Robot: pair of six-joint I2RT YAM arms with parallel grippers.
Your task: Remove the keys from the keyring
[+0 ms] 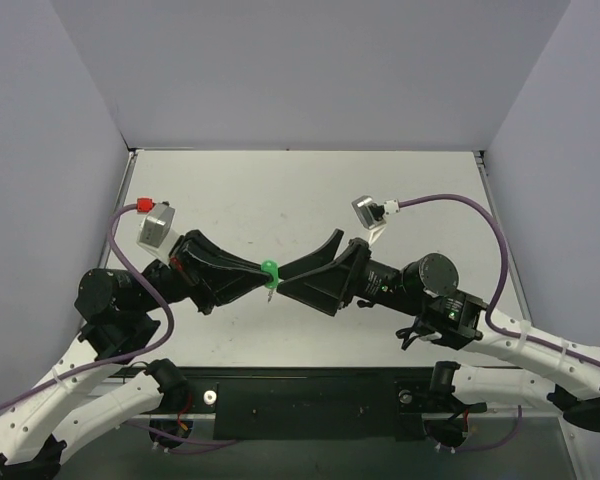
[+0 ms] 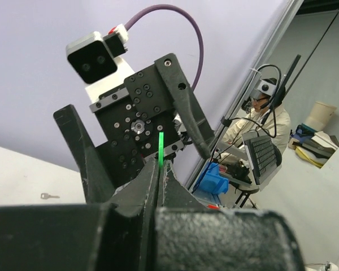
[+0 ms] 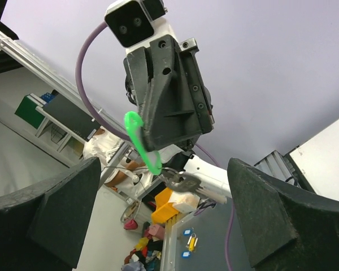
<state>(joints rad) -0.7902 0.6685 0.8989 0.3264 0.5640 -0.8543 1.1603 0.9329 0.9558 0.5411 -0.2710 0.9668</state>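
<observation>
My left gripper [image 1: 260, 273] is shut on the green keyring fob [image 1: 269, 269] and holds it above the middle of the table. In the left wrist view the fob [image 2: 160, 148] shows edge-on, sticking up between the closed fingertips [image 2: 153, 169]. In the right wrist view the fob [image 3: 141, 141] curves out of the left gripper [image 3: 169, 107], and a small silver key [image 3: 183, 182] hangs from its lower end. The key shows as a tiny sliver in the top view [image 1: 268, 292]. My right gripper [image 1: 292, 280] is open, its two fingers [image 3: 56, 209] spread wide either side of the fob and key without touching them.
The white table [image 1: 280, 190] lies between grey walls. A small silver key-like piece [image 2: 46, 196] lies on the table at the left of the left wrist view. Purple cables [image 1: 460, 205] loop from both wrist cameras.
</observation>
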